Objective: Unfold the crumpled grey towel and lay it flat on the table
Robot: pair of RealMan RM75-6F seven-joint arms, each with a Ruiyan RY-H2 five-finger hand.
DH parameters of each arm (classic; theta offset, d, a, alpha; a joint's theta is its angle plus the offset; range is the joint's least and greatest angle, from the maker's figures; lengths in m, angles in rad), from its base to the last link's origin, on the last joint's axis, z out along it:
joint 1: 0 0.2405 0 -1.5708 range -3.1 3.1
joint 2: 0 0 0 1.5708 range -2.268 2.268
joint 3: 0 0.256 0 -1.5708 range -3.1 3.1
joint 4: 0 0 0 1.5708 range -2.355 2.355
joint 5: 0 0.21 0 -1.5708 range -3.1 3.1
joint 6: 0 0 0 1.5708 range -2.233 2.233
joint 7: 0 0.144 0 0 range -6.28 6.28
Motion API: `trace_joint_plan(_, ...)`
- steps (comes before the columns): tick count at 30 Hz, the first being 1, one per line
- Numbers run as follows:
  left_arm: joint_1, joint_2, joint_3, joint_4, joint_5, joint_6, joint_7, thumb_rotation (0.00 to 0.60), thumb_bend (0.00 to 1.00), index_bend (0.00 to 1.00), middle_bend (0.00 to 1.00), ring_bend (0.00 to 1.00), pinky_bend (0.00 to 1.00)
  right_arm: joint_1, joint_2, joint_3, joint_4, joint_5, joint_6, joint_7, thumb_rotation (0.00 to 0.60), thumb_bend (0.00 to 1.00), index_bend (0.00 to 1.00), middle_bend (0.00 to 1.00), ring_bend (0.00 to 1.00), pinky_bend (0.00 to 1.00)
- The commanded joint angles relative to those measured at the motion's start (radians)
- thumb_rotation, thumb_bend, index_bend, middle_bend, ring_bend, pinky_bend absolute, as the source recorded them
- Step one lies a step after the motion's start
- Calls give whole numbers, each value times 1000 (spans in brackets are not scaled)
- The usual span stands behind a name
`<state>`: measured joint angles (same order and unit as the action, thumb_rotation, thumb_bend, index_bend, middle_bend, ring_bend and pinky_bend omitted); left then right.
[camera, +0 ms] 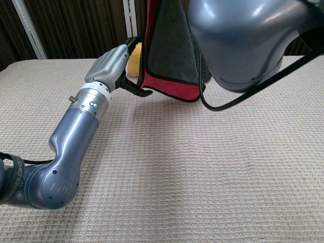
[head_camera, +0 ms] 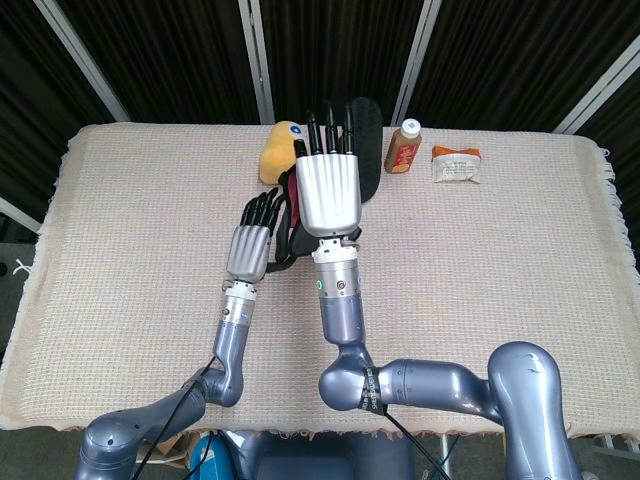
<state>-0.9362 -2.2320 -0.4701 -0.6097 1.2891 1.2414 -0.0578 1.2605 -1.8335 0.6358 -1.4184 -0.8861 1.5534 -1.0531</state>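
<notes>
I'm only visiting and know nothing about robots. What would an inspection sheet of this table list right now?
Surface: table covered by a beige woven cloth.
Job's things: grey towel with a red side hangs above the table, not yet flat.
Clutter: yellow plush toy, brown bottle, small packet along the far edge.
Robot hands: right robot hand holds the towel up; left robot hand beside the towel's lower edge, grip unclear.
Cables: black cable loops under the right arm.
Surroundings: dark curtain behind.
</notes>
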Motion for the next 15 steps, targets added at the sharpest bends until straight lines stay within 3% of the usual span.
trace_joint_plan(1,18,9,10,-8,3,23,-15,600,84,0,0,0,55,-6,4,0,-6,3,6,0,600,561,706,225,85,70)
trace_joint_plan(4,39,20,19,-20,4,40,-25,600,118,47,0,0,55,-12,8,-4,-16,4,13,-4,600,562,706,225,85,70)
trace_joint_plan(11,66,47,22,-36,-12,40,-32,600,151,416,5,0,55,-27,17,-15,-48,2,37,-20,600,561,708,225,85,74)
trace_joint_plan(15,66,58,22,-46,-17,36,-22,600,175,473,12,0,55,-34,19,-19,-68,4,49,-29,600,561,707,225,85,77)
